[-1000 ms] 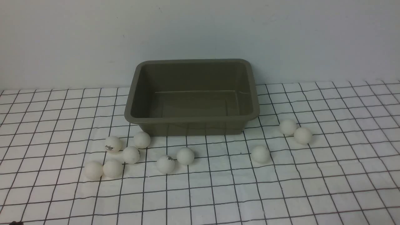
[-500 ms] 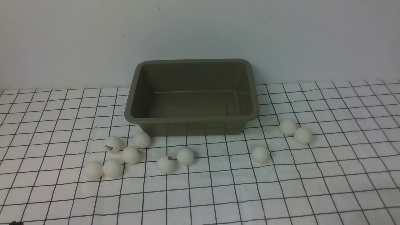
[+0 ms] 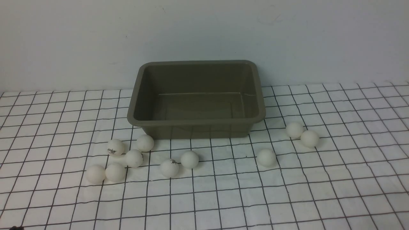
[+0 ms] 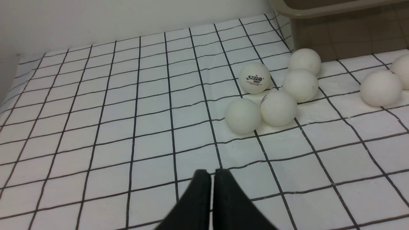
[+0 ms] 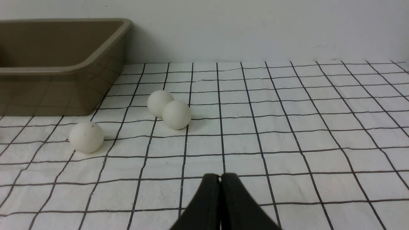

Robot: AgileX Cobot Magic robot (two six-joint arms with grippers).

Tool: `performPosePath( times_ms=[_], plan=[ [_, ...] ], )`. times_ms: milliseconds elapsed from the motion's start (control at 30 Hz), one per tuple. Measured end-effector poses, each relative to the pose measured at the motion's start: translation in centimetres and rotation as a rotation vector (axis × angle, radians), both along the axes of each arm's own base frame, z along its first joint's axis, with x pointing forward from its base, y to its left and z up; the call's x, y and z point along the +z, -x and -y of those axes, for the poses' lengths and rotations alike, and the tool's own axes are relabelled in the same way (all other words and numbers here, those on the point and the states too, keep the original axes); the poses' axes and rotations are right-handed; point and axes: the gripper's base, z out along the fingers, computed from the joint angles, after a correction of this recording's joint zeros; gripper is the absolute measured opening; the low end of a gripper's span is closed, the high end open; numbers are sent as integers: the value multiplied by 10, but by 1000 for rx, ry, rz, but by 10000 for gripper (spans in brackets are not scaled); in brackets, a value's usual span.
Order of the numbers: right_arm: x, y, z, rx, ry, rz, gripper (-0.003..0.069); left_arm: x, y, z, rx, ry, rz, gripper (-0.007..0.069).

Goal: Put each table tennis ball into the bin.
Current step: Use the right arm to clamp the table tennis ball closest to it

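The olive-grey bin [image 3: 196, 122] stands empty at the back middle of the checked cloth. Several white table tennis balls lie in front of it: a cluster at the left with a logo ball [image 3: 115, 147], a pair in the middle [image 3: 169, 168], one alone [image 3: 266, 157] and a pair at the right [image 3: 309, 138]. In the left wrist view the left gripper [image 4: 212, 172] is shut and empty, short of the left cluster [image 4: 278, 107]. In the right wrist view the right gripper [image 5: 219, 176] is shut and empty, short of the right pair [image 5: 176, 114]. Only the tip of the left gripper shows in the front view.
A plain pale wall rises right behind the bin. The white cloth with a black grid [image 3: 287, 198] covers the whole table. The dark tip of the left gripper shows at the bottom left corner of the front view.
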Motion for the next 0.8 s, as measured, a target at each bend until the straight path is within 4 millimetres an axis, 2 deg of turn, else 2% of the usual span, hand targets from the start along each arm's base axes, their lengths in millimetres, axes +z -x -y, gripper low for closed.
performPosePath(
  times_ms=[100, 200, 267, 333, 433, 533, 800],
  plan=[
    [1, 0, -3, 4, -144, -4, -18, 0, 0, 0, 0, 0, 0, -5],
    [3, 0, -10, 19, -482, -18, -18, 0, 0, 0, 0, 0, 0, -5],
    [4, 0, -11, 23, -553, -17, -18, 0, 0, 0, 0, 0, 0, -5],
    [9, 1, -15, 36, -766, -14, -18, 0, 0, 0, 0, 0, 0, -5],
    [12, 1, -17, 48, -932, -17, -18, 0, 0, 0, 0, 0, 0, -5],
    [13, 1, -19, 55, -1025, -20, -18, 0, 0, 0, 0, 0, 0, -5],
    [16, 0, -15, 26, -1053, 24, -18, 0, 0, 0, 0, 0, 0, -5]
  ],
)
